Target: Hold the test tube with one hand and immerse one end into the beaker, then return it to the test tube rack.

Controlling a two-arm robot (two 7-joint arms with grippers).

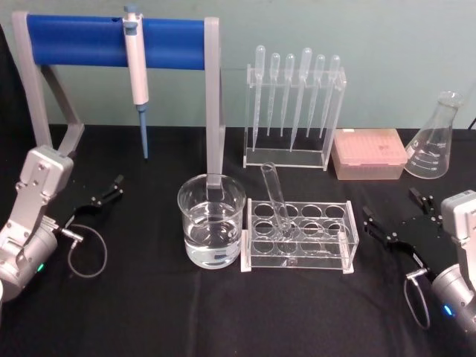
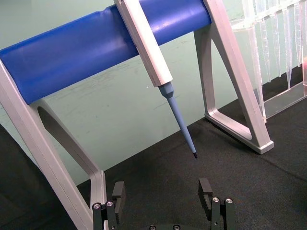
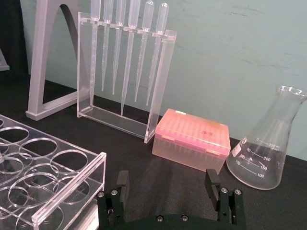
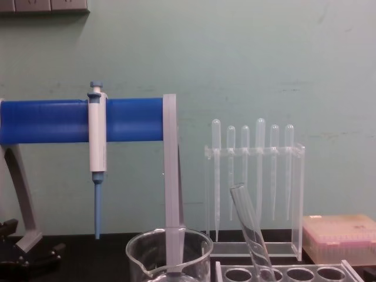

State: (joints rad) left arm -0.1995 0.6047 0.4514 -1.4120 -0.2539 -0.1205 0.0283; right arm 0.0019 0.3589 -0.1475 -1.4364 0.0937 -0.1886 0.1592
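The test tube (image 1: 275, 195) stands tilted in a back hole of the clear rack (image 1: 338, 239), its open rim leaning toward the beaker; it also rises from the rack in the chest view (image 4: 250, 230). The beaker (image 1: 211, 220), part-filled with clear liquid, sits just left of the rack, and its spouted rim (image 4: 169, 247) is low in the chest view. My left gripper (image 1: 108, 191) rests open and empty on the black table at far left, well clear of the beaker (image 2: 162, 191). On the right my right gripper (image 1: 392, 208) lies open and empty beside the rack (image 3: 166, 182).
A grey stand with a blue bar (image 1: 111, 41) holds a white-and-blue pipettor (image 1: 137, 74) behind the beaker. A pipette rack (image 1: 294, 111), a pink tip box (image 1: 370, 152) and a conical flask (image 1: 435, 141) line the back. Open black table lies in front.
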